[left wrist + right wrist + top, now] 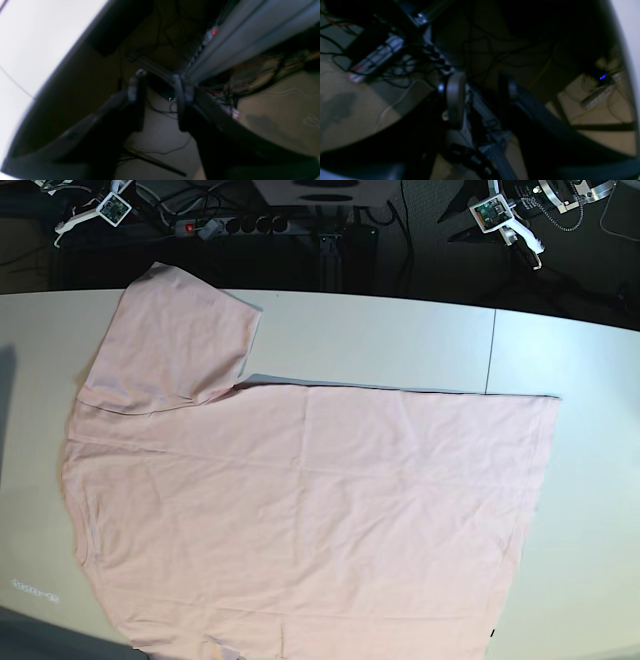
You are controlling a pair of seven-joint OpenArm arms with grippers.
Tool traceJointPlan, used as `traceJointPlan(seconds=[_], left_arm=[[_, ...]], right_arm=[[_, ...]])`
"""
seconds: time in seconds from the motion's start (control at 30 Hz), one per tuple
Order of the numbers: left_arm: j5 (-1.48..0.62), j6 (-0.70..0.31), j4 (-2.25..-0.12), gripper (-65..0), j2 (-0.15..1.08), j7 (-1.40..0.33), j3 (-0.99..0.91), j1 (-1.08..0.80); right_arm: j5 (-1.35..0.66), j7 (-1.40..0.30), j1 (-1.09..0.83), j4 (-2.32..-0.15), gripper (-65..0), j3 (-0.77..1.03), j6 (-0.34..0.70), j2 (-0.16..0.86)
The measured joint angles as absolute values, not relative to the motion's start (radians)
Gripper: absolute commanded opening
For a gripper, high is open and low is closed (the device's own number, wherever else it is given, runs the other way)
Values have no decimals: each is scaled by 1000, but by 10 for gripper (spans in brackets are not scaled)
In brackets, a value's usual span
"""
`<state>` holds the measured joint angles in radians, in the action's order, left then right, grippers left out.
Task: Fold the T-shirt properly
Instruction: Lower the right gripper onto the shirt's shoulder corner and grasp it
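Observation:
The pale pink T-shirt [300,510] lies spread flat on the white table [400,340], plain side up, with one short sleeve [180,340] sticking out at the back left. Its lower edge runs off the bottom of the base view. Both arms appear at the top edge of the base view. In the left wrist view my left gripper [158,85] hangs beyond the table edge over the floor, its dark fingers [136,85] apart with nothing between them. My right gripper [481,92] is also off the table above the floor, open and empty. The shirt is out of both wrist views.
A power strip [230,225] and tangled cables lie on the dark floor behind the table. An aluminium frame rail [250,32] runs past the left gripper. The white table edge [30,37] shows on the left of that view. A seam [492,350] crosses the tabletop at right.

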<state>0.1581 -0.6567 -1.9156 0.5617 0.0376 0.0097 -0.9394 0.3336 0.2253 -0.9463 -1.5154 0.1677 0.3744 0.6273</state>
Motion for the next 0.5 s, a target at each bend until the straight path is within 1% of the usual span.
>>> traceJointPlan(seconds=[0.1,0.13,0.2,0.27,0.33,0.4,0.5], left_arm=[[157,-583,-2011,-389,579,-47,10,-956],[159,-563,-2037,-389,585,-70,10,-955],[157,-529,-2074,-389,601,-68,9,-952],[157,-527,-2091,-389,612,-67,8,-945],[157,-527,-2092,-389,612,-68,9,-929],[156,-526,-2092,-389,612,-67,9,-916],[157,-527,-2092,-389,612,-67,9,-904]], right_arm=[[342,220,-960,-1587,-414,167,379,646],[341,220,-963,-1612,-382,165,381,651],[340,220,-964,-1661,-294,161,382,665],[341,216,-961,-1711,-238,148,381,677],[339,205,-953,-1755,-230,134,382,690],[339,156,-933,-1781,-230,117,382,704],[349,107,-878,-1782,-230,88,384,735]])
